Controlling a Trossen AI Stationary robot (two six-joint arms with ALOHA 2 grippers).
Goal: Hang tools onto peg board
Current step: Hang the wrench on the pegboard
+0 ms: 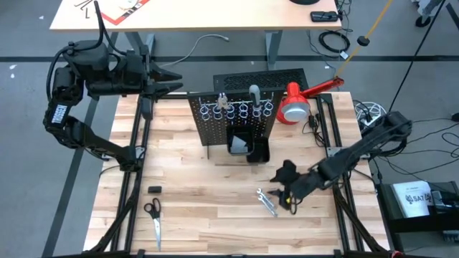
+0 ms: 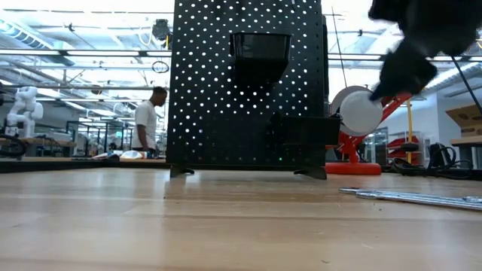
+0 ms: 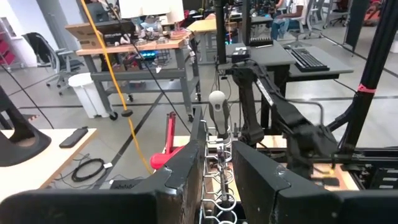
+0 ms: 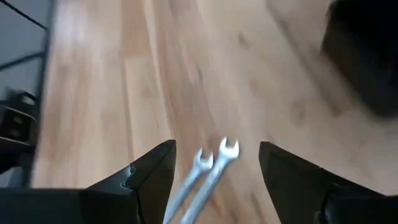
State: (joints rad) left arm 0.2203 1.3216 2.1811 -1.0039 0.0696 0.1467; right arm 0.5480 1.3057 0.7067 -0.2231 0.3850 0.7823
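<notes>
At five o'clock on the desk (image 1: 215,215), right tool (image 1: 285,192) hovers wide above the wrenches (image 1: 267,202); straddle one wrench squarely before closing. Left tool (image 1: 172,80) waits, half-open.

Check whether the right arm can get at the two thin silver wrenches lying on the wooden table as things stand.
Probably yes. The right end effector hangs open directly over the two thin silver wrenches, whose heads show between its fingers. Nothing lies between them, and the light wooden table around them is bare.
</notes>
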